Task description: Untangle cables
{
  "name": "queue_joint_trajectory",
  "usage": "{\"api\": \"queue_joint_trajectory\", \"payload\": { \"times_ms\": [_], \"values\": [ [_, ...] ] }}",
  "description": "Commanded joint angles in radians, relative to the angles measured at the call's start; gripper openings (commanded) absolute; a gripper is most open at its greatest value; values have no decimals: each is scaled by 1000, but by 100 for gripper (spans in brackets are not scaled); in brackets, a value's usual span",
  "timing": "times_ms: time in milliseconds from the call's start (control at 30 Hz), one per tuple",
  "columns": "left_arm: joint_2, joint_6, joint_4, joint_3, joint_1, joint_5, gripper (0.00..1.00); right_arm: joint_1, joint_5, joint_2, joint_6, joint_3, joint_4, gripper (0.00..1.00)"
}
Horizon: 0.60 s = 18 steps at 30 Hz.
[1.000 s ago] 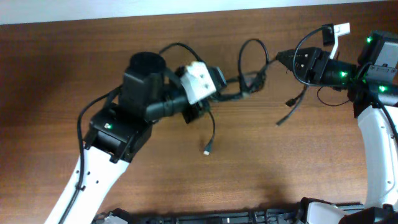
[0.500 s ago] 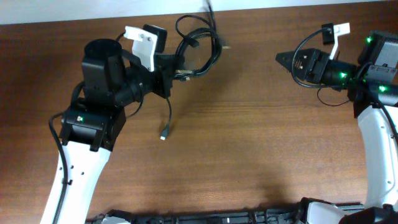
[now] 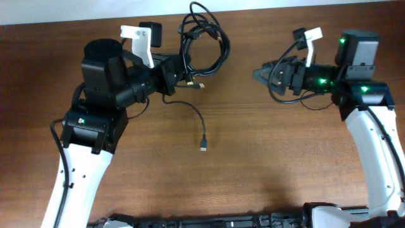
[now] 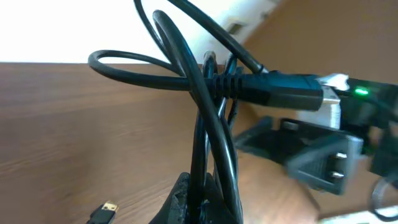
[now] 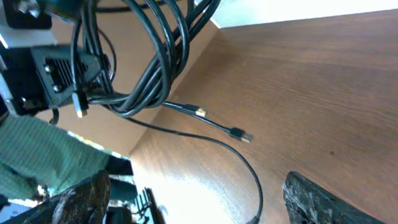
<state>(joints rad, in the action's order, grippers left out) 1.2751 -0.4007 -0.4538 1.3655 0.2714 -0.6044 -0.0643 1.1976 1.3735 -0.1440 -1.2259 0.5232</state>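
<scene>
The left gripper (image 3: 172,73), at about 11 o'clock over the tabletop (image 3: 272,164), has its jaws closed on the cables (image 3: 205,38), a looped black bundle lifted near the far edge at 12 o'clock. One thin cord trails from the bundle toward 6 o'clock, and its plug (image 3: 204,145) lies near the tabletop's middle. The right gripper (image 3: 258,73), at 2 o'clock, faces the bundle with its jaws spread wide and empty, well apart from it.

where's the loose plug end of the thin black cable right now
In the overhead view the plug end shows near the picture's middle, trailing down from the looped bundle of thin black cables clamped in the left gripper, left of the open right gripper.
</scene>
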Motion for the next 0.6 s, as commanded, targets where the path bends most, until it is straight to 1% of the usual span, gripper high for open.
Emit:
{"api": "queue_joint_trajectory", "payload": {
  "times_ms": [0, 100, 233, 333, 433, 567],
  "values": [
    [-26, 57, 46, 8, -6, -201, 0, 5, 3, -11, -19, -8, -27, 86],
    [-26, 57, 49, 8, -6, -212, 0, 5, 27, -11, -75, -9, -57, 86],
    [-24, 58, 90, 8, -6, -210, 0, 5, 119, -11, -75, -9, -63, 86],
    [-23, 57, 121, 8, -6, -171, 0, 6, 182, -11, -84, -8, -63, 86],
    [-21, 28, 132, 8, -6, -128, 0, 8, 233, -11, -82, -8, -63, 86],
    [-5, -11, 152, 8, 17, -128, 0, 33, 235, -11, -85, -9, -83, 86]
  ]
}}
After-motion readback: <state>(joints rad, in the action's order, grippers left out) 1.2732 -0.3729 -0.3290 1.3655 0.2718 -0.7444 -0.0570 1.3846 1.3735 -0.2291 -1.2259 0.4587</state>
